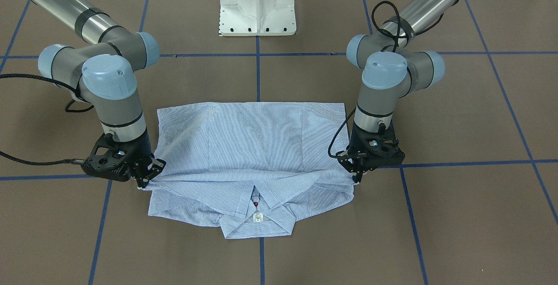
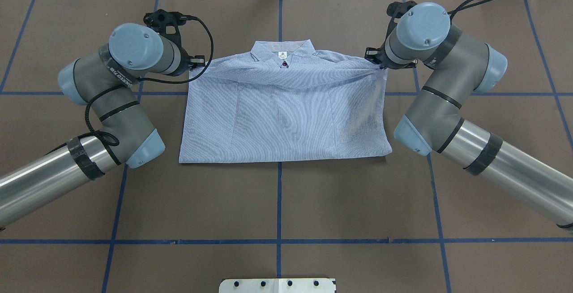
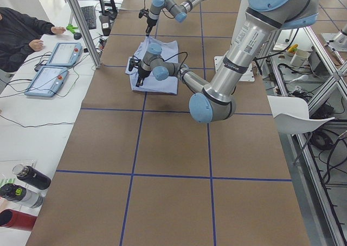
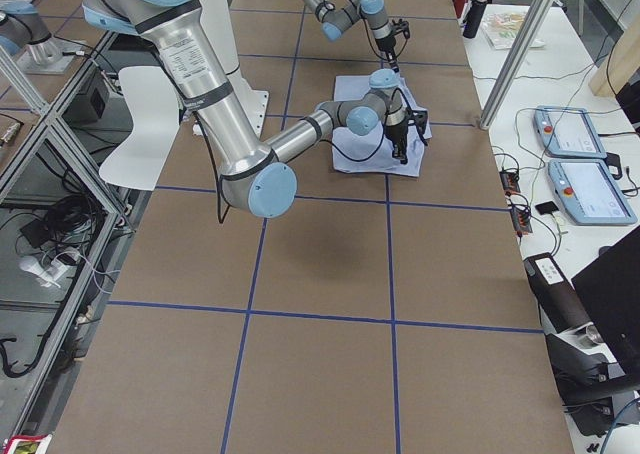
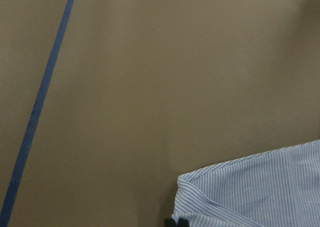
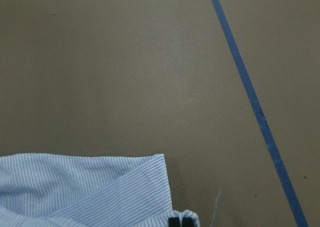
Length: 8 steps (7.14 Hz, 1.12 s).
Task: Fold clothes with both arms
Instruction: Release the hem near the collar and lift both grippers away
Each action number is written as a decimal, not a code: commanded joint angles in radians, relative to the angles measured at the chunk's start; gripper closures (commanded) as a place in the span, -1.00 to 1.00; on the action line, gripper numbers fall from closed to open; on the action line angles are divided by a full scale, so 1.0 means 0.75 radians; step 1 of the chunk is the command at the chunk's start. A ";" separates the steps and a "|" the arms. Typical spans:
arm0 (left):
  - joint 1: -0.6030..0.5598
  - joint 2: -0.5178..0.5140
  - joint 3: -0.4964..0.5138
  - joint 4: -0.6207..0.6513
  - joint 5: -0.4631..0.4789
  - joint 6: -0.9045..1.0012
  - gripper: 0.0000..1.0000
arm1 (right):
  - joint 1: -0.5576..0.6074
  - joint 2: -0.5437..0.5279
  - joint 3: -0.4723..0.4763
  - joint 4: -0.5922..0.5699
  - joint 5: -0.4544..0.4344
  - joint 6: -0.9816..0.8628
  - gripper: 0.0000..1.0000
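Note:
The light blue striped shirt (image 2: 282,114) lies flat on the brown table, folded across, with its collar (image 1: 257,219) and neck label on the side away from the robot. My left gripper (image 1: 358,178) is down at one end of the fold's upper edge, fingers shut on the cloth corner (image 5: 200,187). At the opposite end my right gripper (image 1: 146,179) pinches the other corner (image 6: 187,216). In the overhead view the left gripper (image 2: 197,65) and right gripper (image 2: 378,62) flank the shoulders. The layer they hold stretches taut between them, just short of the collar.
The white base pedestal (image 1: 257,6) stands behind the shirt. Blue tape lines (image 2: 279,203) cross the table. A person sits by two tablets (image 3: 54,67) at a side desk, with bottles (image 3: 24,186) near that table end.

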 commanded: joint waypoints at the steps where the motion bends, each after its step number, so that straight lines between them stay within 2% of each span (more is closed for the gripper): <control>1: -0.012 -0.014 0.004 -0.039 -0.011 0.083 -0.98 | -0.001 0.026 -0.008 0.004 0.038 -0.011 -0.98; 2: -0.077 -0.012 -0.004 -0.059 -0.159 0.098 -1.00 | 0.028 0.050 -0.008 -0.004 0.120 -0.038 -1.00; 3: -0.153 -0.002 -0.024 -0.052 -0.407 0.209 -1.00 | 0.101 0.052 -0.004 -0.008 0.292 -0.078 -1.00; 4: -0.166 0.073 -0.142 -0.049 -0.446 0.243 -1.00 | 0.170 0.048 -0.003 -0.010 0.420 -0.170 -1.00; 5: -0.148 0.171 -0.267 -0.062 -0.453 0.229 -1.00 | 0.201 0.030 -0.003 -0.011 0.478 -0.274 -1.00; 6: -0.073 0.251 -0.355 -0.066 -0.447 0.196 -1.00 | 0.206 0.024 -0.003 -0.006 0.478 -0.301 -1.00; 8: 0.091 0.354 -0.403 -0.127 -0.414 0.101 -1.00 | 0.204 0.008 0.003 0.006 0.462 -0.302 -1.00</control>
